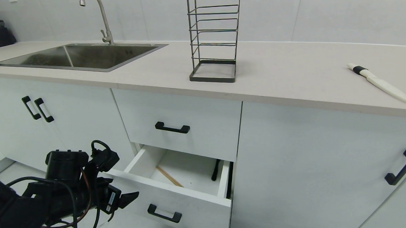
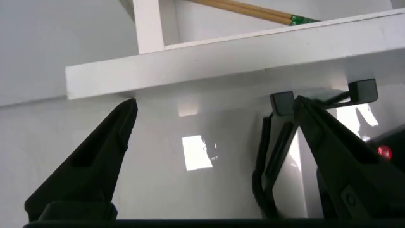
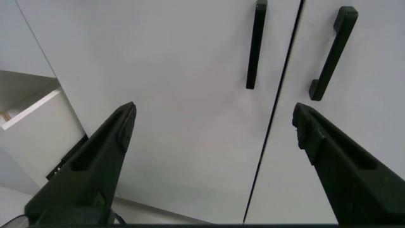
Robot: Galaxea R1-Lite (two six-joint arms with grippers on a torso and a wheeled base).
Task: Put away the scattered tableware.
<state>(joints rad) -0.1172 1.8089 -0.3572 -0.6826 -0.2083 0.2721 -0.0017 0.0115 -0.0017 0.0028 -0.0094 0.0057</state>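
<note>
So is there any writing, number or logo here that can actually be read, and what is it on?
Nothing here can be read.
Small dark mark on the inner wall of the sink: too small to read.
Green band on the chopstick in the open drawer: blurred, no letters show.
Pale sticker on the left hand: too small to read.

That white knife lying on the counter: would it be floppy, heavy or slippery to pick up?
Probably a bit awkward. The knife lies flat on the countertop, leaving little to get under. It looks slim and rigid, so likely light and not floppy. Its smooth white surface may be slippery.
</note>
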